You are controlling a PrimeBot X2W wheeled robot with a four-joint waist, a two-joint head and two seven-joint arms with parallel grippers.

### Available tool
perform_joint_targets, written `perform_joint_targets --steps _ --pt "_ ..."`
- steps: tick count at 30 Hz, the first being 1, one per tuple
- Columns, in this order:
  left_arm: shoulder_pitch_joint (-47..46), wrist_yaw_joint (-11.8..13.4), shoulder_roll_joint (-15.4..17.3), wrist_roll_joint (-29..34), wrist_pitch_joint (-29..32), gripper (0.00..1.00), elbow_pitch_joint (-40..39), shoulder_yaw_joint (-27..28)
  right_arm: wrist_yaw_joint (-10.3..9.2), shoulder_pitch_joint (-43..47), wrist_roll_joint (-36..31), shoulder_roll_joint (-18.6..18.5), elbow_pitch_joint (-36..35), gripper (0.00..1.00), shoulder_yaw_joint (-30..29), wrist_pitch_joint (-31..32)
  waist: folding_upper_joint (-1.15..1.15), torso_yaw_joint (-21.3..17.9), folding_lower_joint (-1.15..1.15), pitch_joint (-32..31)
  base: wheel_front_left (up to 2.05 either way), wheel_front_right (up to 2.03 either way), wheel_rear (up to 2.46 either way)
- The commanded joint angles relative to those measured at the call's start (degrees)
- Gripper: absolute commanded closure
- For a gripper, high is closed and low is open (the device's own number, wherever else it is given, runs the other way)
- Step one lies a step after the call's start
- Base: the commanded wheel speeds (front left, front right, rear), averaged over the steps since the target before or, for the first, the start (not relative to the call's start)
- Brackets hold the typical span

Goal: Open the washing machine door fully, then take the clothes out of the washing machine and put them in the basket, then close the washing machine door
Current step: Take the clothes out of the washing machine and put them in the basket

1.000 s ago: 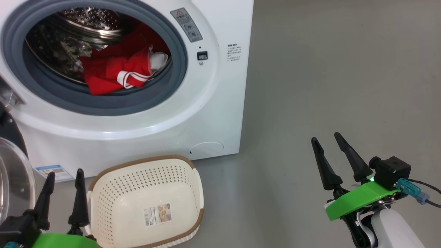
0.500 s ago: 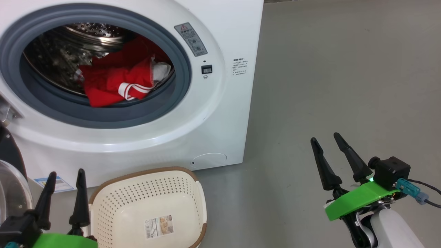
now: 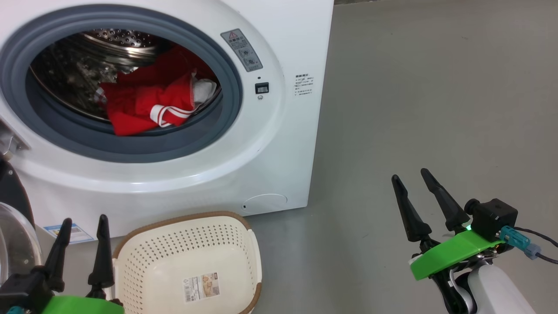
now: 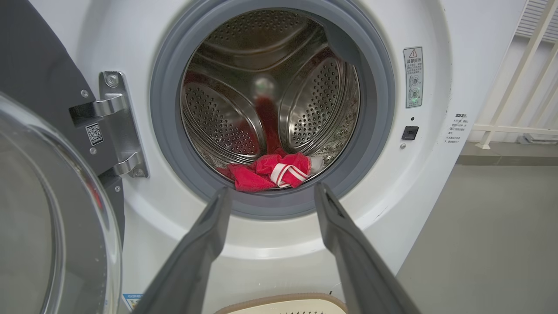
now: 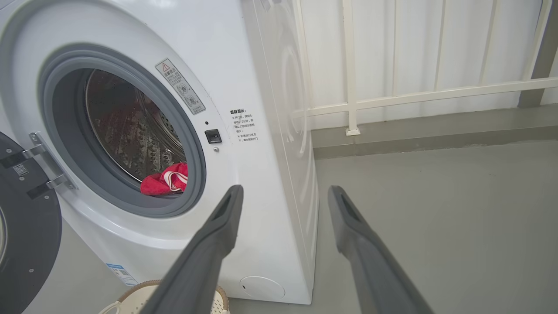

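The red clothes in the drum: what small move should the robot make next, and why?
Probably it should move the left hand forward into the drum, toward the clothes. The washing machine door stands wide open, the clothes lie at the drum's front edge, and the left wrist view frames them between that hand's open, empty fingers. The basket below holds nothing yet.

Bright even light, soft shadows, wide-angle edge distortion

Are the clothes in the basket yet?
No, the clothes lie in the drum; the basket holds none.
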Motion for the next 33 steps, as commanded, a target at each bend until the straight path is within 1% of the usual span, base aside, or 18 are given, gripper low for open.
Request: perform_joint_targets --steps 1,21,33 --pt "-1.87 -0.36 1.36 0.18 -0.71 0.0 -1.05 2.04 0.52 -0.88 -0.47 -0.14 -1.39 0.0 1.31 -0.69 0.0 0.01 0.0 0.0 0.0 0.0 0.0" --pt "-2.4 -0.32 1.5 0.47 -0.71 0.0 -1.15 2.53 0.52 -0.95 -0.7 0.15 -1.76 0.0 0.66 -0.69 0.0 0.1 0.0 1.01 0.0 0.0 0.0" --pt "-3.46 -0.11 2.18 0.8 -0.7 0.0 -1.7 2.61 0.52 -1.4 -0.86 0.68 -2.39 0.0 -0.23 -0.69 0.0 -0.61 0.0 3.2 0.0 0.0 0.0"
